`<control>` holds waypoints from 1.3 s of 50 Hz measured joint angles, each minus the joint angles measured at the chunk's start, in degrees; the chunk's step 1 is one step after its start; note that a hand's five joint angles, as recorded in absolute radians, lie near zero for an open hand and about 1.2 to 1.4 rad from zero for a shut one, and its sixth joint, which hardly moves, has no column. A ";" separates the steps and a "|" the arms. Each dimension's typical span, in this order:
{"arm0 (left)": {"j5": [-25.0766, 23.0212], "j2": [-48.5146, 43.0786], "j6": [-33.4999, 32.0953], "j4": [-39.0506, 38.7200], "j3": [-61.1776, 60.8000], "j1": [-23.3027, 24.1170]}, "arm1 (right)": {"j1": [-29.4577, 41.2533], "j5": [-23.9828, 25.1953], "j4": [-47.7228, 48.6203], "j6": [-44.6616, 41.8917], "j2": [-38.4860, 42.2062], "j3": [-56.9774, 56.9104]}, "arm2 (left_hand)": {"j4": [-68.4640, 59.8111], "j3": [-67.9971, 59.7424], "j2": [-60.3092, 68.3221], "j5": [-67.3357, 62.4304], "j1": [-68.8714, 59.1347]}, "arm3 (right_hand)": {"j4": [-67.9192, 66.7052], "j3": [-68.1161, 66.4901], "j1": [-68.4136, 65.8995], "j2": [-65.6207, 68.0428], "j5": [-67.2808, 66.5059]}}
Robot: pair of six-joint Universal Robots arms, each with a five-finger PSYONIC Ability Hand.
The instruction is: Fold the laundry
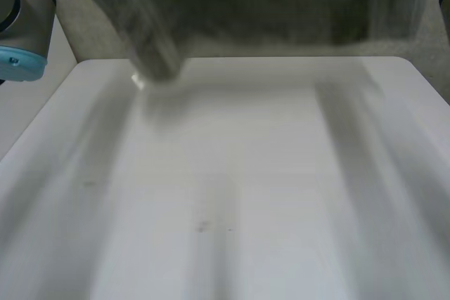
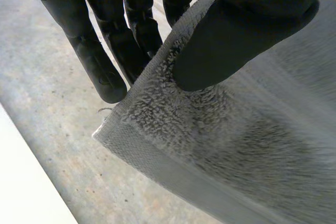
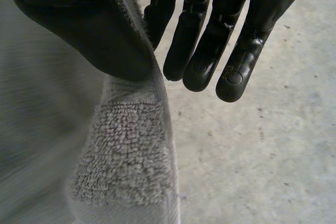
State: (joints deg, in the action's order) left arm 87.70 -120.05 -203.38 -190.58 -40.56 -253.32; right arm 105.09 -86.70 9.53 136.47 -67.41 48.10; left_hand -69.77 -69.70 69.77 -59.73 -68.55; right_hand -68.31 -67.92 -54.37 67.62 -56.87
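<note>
The left robot hand (image 2: 239,40) is pinching a grey terry towel (image 2: 220,145) just beside one hemmed corner, with its thumb pressing the pile against the straight fingers behind the cloth. The right robot hand (image 3: 97,32) is pinching another edge of the same towel between its thumb and the nearest finger, while its other fingers are hanging straight and free beside the cloth. In the head view the towel is hanging in the air over the far edge of the white surface (image 1: 239,173), stretched from left to right. Holding it at two points along its top edge is probably letting it drape flat and square, ready to be laid down smooth for a first fold. Past the cloth, a concrete floor (image 3: 252,150) is showing.
</note>
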 measured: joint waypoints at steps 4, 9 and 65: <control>0.28 2.07 2.79 -1.58 -7.14 -0.16 | -0.09 3.30 2.22 -0.16 -2.59 9.51 | 0.00 0.00 0.00 0.00 -0.22 | 0.00 0.00 0.00 0.00 -0.16; -0.48 2.56 2.70 -1.56 -17.50 -0.41 | -0.16 7.03 -1.88 -0.23 -2.53 17.01 | 0.00 0.00 0.00 0.00 -0.23 | -0.02 0.00 0.00 0.00 -0.18; -6.75 10.38 2.01 -8.84 -57.44 -6.28 | -7.87 11.17 -4.91 25.94 5.60 47.51 | -0.01 0.00 0.00 -0.01 -0.42 | 25.97 25.61 18.06 -25.89 24.45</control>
State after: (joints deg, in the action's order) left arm 80.94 -109.67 -201.37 -199.42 -98.00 -259.60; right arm 97.22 -75.53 4.62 162.41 -61.81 95.61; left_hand -69.78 -69.71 69.77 -59.74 -68.96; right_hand -42.34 -42.31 -36.32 41.73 -32.41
